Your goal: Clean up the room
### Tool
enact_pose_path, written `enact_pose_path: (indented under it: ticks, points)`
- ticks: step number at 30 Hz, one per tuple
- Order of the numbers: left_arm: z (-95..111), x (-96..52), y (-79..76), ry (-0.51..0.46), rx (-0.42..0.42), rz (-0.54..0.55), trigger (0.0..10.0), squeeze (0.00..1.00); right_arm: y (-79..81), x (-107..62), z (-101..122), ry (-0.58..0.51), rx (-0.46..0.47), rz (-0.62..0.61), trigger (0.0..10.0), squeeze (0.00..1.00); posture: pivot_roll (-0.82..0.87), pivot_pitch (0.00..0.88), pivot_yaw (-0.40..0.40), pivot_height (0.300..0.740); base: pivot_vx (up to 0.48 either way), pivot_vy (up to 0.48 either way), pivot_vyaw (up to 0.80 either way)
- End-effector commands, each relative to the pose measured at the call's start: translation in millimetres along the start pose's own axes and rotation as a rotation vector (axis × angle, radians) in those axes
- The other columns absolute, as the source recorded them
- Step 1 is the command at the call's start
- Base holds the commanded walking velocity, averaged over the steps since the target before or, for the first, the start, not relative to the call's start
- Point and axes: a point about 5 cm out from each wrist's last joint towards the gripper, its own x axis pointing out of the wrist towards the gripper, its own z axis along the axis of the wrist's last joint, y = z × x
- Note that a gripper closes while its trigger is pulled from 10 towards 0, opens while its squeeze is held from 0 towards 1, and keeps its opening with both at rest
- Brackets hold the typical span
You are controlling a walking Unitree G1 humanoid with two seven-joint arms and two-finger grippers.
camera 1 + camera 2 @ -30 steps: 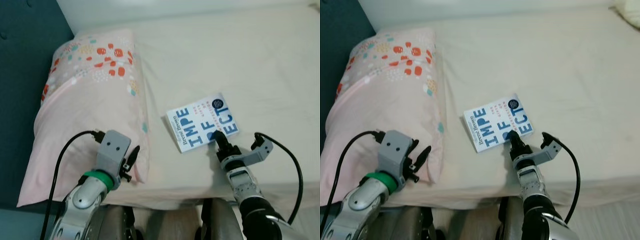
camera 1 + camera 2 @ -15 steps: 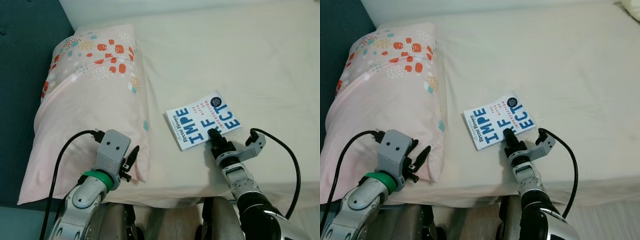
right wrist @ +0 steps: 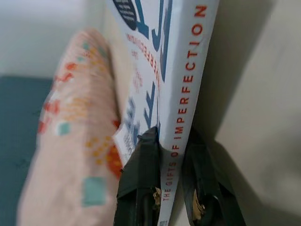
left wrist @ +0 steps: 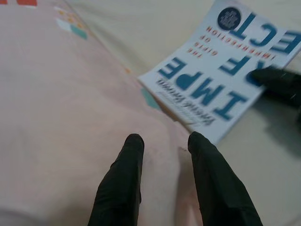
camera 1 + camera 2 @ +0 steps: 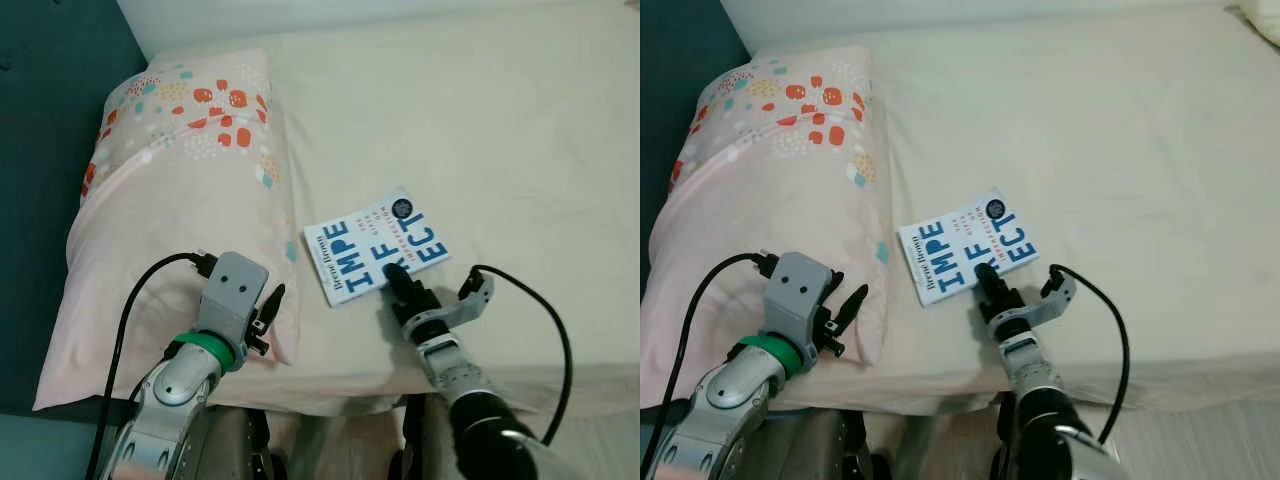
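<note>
Your right gripper has its jaws pinching the near edge of the book, one finger above and one beneath, so it can lift off the bed. Your left gripper hovers, jaws spread, over the pillow beside it.

Bed with cream sheet, lightly creased. Dark teal headboard at robot's left. White wall behind. Pale floor below bed edge. Soft even light.
</note>
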Motion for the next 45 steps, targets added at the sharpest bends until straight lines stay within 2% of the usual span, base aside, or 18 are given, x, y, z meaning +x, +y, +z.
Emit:
enact_pose_path:
  ticks: [1, 4, 6, 8, 14, 19, 23, 26, 32, 37, 41, 45]
  points:
    - [-8.4, -1.3, -2.1, 0.026, -0.005, -0.008, 10.0, 0.0, -4.8, -5.8, -16.8, 0.016, 0.068, -0.029, 10.0, 0.0, 0.06, 0.284, 0.157, 0.59, 0.0, 0.0, 0.0]
    - [-8.2, 0.4, -2.5, 0.024, -0.006, -0.013, 10.0, 0.0, 3.4, -0.5, -21.7, -0.043, 0.127, -0.028, 10.0, 0.0, 0.06, 0.282, 0.158, 0.59, 0.0, 0.0, 0.0]
    - [-7.1, 2.4, -3.0, 0.017, -0.004, -0.018, 10.0, 0.0, 13.9, 5.3, -32.3, -0.115, 0.167, -0.045, 10.0, 0.0, 0.07, 0.277, 0.158, 0.59, 0.0, 0.0, 0.0]
    - [-5.7, 3.5, -2.9, 0.009, 0.003, -0.02, 10.0, 0.0, 19.1, 5.9, -42.1, -0.143, 0.185, -0.056, 10.0, 0.0, 0.07, 0.274, 0.158, 0.59, 0.0, 0.0, 0.0]
    - [-5.7, 3.3, -2.3, 0.007, 0.008, -0.02, 10.0, 0.0, 17.4, -0.1, -50.0, -0.133, 0.175, -0.063, 10.0, 0.0, 0.07, 0.275, 0.156, 0.59, 0.0, 0.0, 0.0]
    - [-6.7, 4.5, -3.4, 0.007, 0.004, -0.024, 10.0, 0.0, 9.0, -14.2, -53.0, -0.148, 0.137, -0.084, 10.0, 0.0, 0.06, 0.275, 0.157, 0.59, 0.0, 0.0, 0.0]
    - [-6.5, 6.3, -5.2, 0.002, 0.003, -0.031, 10.0, 0.0, 8.8, -18.7, -71.7, -0.07, 0.157, -0.098, 10.0, 0.0, 0.05, 0.275, 0.156, 0.59, 0.0, 0.0, 0.0]
    - [-6.0, 7.9, -5.3, -0.003, 0.001, -0.029, 10.0, 0.0, 5.8, -29.0, -88.3, -0.002, 0.131, -0.111, 10.0, 0.0, 0.04, 0.272, 0.148, 0.59, 0.0, 0.0, 0.0]
    - [-6.5, 8.9, -5.8, -0.004, -0.003, -0.026, 10.0, 0.0, -2.5, -39.9, -93.8, 0.028, 0.116, -0.138, 10.0, 0.0, 0.04, 0.27, 0.145, 0.59, 0.0, 0.0, 0.0]
    - [-6.1, 9.8, -8.6, -0.008, -0.007, -0.034, 10.0, 0.0, 1.2, -30.2, -95.7, 0.042, 0.123, -0.148, 10.0, 0.0, 0.04, 0.264, 0.15, 0.59, 0.0, 0.0, 0.0]
    - [-5.1, 11.3, -7.8, -0.013, -0.004, -0.034, 10.0, 0.0, 17.7, -15.8, -105.7, 0.106, 0.117, -0.107, 10.0, 0.0, 0.05, 0.259, 0.152, 0.59, 0.0, 0.0, 0.0]
    - [-5.1, 11.4, -6.8, -0.015, -0.001, -0.029, 10.0, 0.0, 21.0, -13.4, -108.5, 0.125, 0.115, -0.109, 10.0, 0.0, 0.06, 0.256, 0.146, 0.59, 0.0, 0.0, 0.0]
